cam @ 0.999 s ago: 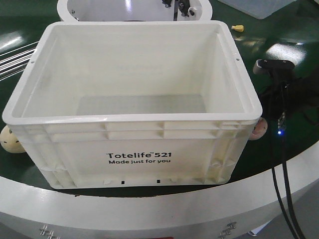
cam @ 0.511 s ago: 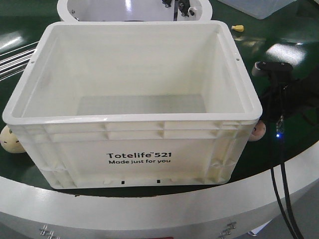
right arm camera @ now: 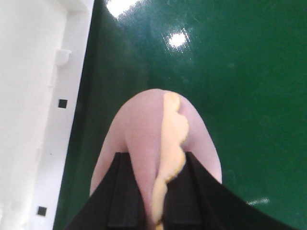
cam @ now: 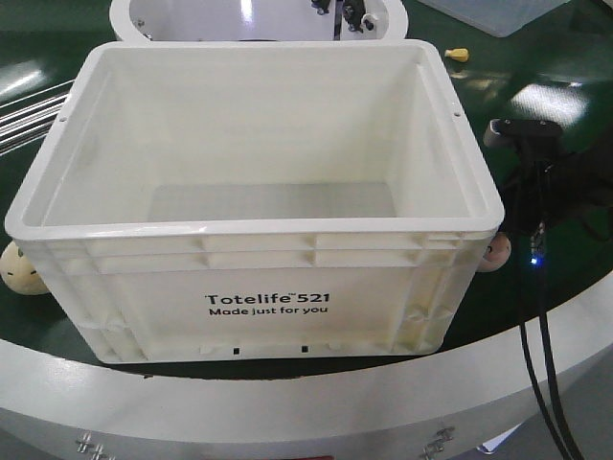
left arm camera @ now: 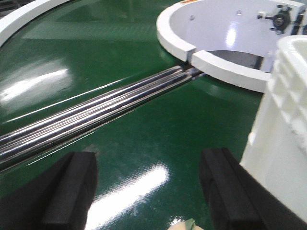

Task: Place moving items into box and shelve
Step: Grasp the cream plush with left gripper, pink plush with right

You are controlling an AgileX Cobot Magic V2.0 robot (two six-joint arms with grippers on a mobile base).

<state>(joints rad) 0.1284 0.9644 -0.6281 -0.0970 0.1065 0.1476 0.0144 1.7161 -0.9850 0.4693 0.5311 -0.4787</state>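
The white Totelife box [cam: 259, 182] stands open and empty on the green turntable. My right gripper [right arm camera: 153, 191] is shut on a pink soft toy with a yellow frill [right arm camera: 158, 134], low beside the box's right wall [right arm camera: 33, 96]. The toy peeks out at the box's front right corner in the front view [cam: 495, 252]. My left gripper [left arm camera: 151, 191] is open and empty over the green surface, left of the box [left arm camera: 283, 143]. A cream item [left arm camera: 184, 225] shows just at the bottom edge between its fingers. It also lies at the box's left side in the front view [cam: 19, 268].
Shiny steel rods [left arm camera: 86, 115] run across the turntable left of the box. A white ring housing [left arm camera: 216, 43] stands behind the box. A small yellow item [cam: 458, 55] lies at the back right. Black cables [cam: 541, 364] hang from my right arm.
My right arm has shifted slightly toward the box, and the pink toy now shows a little less past the box corner. The box has not moved.
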